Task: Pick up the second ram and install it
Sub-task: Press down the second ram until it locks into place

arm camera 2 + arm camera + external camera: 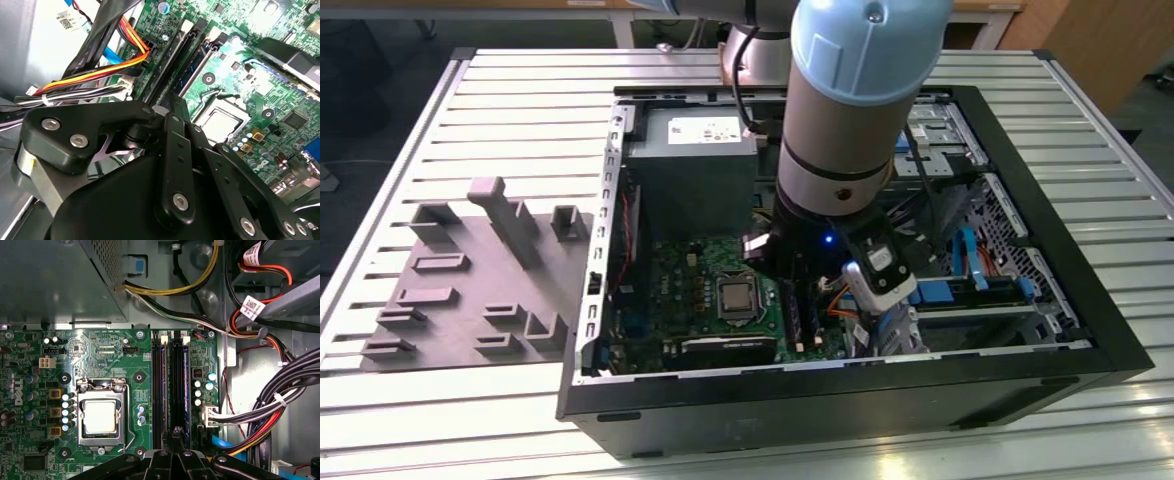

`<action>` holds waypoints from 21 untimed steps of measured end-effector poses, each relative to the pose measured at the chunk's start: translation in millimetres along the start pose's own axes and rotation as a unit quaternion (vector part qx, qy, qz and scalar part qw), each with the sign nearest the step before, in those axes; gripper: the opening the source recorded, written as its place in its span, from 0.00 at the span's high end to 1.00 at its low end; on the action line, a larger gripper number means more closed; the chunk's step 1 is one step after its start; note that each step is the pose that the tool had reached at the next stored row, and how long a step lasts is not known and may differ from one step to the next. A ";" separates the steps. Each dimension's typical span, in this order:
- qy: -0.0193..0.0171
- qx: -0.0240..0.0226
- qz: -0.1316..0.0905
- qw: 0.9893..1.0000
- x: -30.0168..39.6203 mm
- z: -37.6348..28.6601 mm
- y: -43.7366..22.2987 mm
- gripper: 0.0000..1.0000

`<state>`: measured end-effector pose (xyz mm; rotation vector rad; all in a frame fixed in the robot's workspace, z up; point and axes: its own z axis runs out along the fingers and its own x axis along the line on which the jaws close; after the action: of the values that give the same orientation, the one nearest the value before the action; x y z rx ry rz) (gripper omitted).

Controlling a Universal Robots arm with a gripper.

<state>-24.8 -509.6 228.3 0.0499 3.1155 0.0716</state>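
My gripper is down inside the big black metal computer case, which lies open on the silver ribbed bench. Its fingers look squeezed together, with no gap that I can see. Their tip sits at one end of the second ram, a long thin dark strip. I think the strip is standing in the long black slot farther from the shiny silver square chip, but I cannot be sure it is all the way in.

What could go wrong? If I push too hard, the flat green board could bend. The fat bundle of black, red and yellow wires is near my gripper, so I could snag it. If I press on one end only, the strip could tip and stay crooked. If it is not lined up, it could jam.

The case holds the green board, a grey metal power box and the wires. The board holds the slots and the silver chip. A grey plastic stand with posts sits on the bench beside the case.
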 end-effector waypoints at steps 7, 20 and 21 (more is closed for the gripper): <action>0.000 0.000 0.000 1.000 -0.1 0.0 -2.4 0.89; 0.000 0.000 0.000 1.000 -0.2 0.4 -6.1 0.89; 0.000 0.000 0.000 1.000 -0.2 0.5 -6.3 0.89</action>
<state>-24.8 -515.8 227.5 0.0499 3.1155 0.0716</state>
